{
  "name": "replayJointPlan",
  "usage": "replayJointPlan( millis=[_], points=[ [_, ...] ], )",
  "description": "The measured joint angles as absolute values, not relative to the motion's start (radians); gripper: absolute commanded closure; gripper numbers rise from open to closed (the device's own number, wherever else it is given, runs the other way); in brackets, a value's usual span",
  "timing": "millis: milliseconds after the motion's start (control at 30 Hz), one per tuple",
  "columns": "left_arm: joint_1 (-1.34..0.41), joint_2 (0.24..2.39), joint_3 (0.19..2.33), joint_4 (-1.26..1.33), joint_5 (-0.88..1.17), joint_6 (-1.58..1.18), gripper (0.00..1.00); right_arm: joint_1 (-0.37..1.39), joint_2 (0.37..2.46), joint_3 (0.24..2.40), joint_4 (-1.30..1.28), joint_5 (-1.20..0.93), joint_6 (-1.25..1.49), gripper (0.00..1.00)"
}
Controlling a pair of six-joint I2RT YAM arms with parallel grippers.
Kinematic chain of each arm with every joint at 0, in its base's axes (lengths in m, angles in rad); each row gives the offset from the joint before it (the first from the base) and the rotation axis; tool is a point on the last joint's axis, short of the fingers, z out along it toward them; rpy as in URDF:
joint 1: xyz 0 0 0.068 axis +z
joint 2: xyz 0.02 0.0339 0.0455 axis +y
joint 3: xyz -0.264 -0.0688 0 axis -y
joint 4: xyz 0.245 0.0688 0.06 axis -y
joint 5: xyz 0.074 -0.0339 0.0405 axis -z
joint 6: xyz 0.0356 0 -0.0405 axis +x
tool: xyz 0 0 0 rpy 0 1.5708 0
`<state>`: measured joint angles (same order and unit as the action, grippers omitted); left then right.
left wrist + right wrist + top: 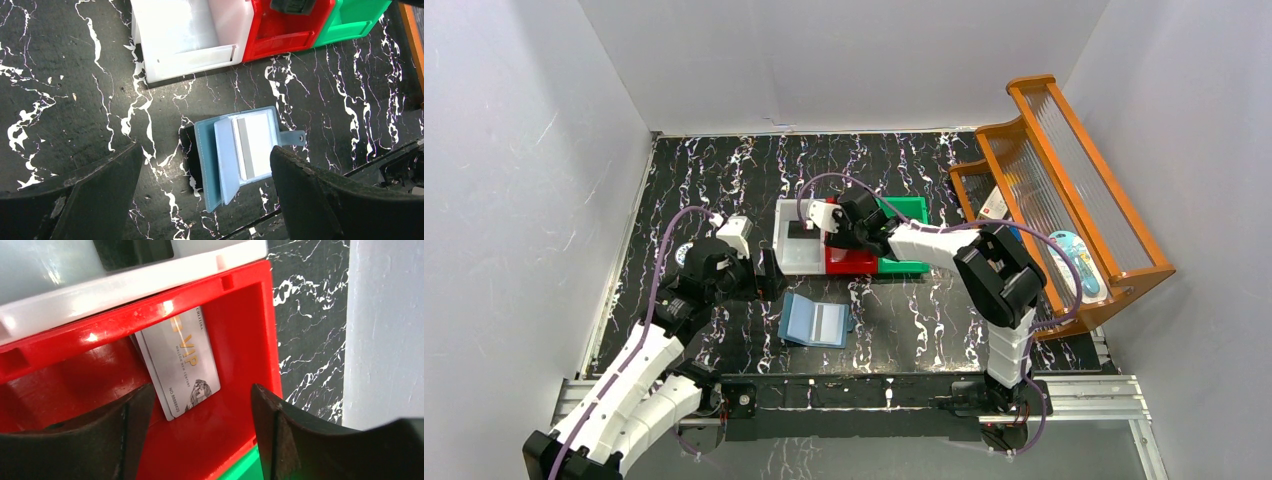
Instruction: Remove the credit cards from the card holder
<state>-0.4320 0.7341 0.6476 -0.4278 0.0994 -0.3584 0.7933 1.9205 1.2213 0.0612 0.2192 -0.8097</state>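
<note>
The card holder (235, 160) is a blue bifold wallet lying open on the black marbled table, snap tab to its right; it shows as the card holder (815, 322) near the front in the top view. A pale rectangle with a grey strip shows in its clear pocket. My left gripper (205, 195) hovers above it, open and empty, seen from above as the left gripper (762, 282). Pale grey credit cards (182, 365) printed "VIP" lie overlapped on the floor of the red bin (235, 440). My right gripper (200, 430) hangs open over them, holding nothing.
A white bin (796, 258), the red bin (852, 263) and a green bin (911, 210) stand side by side mid-table. A dark flat thing (800, 229) lies in the white bin. A wooden rack (1064, 190) holding small items fills the right side.
</note>
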Motion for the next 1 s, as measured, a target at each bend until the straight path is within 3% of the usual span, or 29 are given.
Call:
replayJointPlan(
  millis=[300,400,567,700,1000],
  points=[
    [-0.432,0.755,0.648,-0.427,0.105,-0.358,0.02,0.794,1.731,1.171,0.086,0.181,-0.572,0.17],
    [-0.432,0.78,0.648,-0.427,0.106,-0.359,0.02,0.794,1.627,1.132,0.105,0.169,-0.403,0.24],
    [-0.432,0.85,0.648,-0.427,0.121,-0.36,0.02,0.794,1.493,1.116,0.049,0.123,-0.019,0.23],
    [-0.432,0.921,0.648,-0.422,0.143,-0.363,0.02,0.793,1.465,1.114,-0.033,0.017,0.266,0.3],
    [-0.432,0.999,0.645,-0.36,0.287,-0.418,0.17,0.882,1.471,0.97,-0.126,-0.101,0.76,0.39]
  ],
)
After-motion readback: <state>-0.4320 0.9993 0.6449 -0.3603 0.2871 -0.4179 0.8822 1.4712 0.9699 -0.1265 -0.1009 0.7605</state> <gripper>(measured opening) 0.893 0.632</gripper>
